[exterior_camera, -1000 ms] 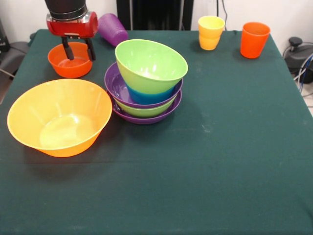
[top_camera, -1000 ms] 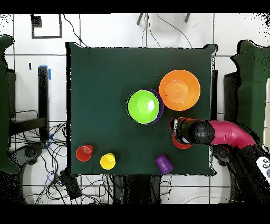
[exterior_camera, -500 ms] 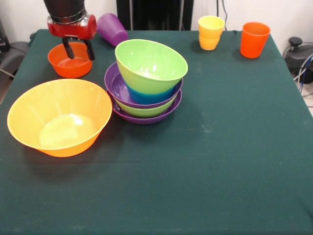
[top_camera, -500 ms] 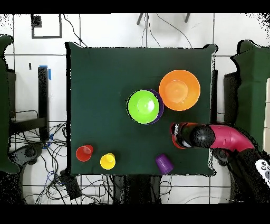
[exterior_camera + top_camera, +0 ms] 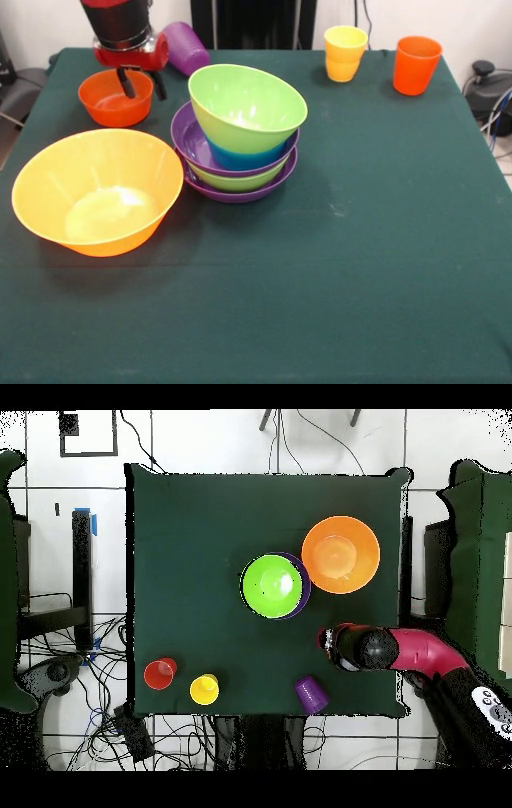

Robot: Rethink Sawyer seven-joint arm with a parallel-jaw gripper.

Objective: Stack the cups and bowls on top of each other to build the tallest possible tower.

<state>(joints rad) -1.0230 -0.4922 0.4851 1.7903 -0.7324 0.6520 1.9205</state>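
Observation:
The tower (image 5: 240, 132) is a tilted green bowl on a blue bowl, nested in purple, green and purple bowls; it shows from above as a green disc (image 5: 272, 586). The very large yellow-orange bowl (image 5: 98, 190) stands to its left. The small red-orange bowl (image 5: 112, 100) sits at the far left. My gripper (image 5: 142, 84) is open, with one finger inside the bowl's right rim and one outside it. In the overhead view the gripper (image 5: 338, 642) hides most of that bowl.
The ribbed purple cup (image 5: 186, 46) lies on its side behind the gripper. Stacked yellow-orange cups (image 5: 345, 53) and an orange-red cup (image 5: 416, 65) stand at the far right. The large bowl (image 5: 341, 554) touches the tower.
My gripper has moved down and toward the back of the table from over the front of the red-orange bowl, onto the bowl's right rim. The bowl and the tower have not moved.

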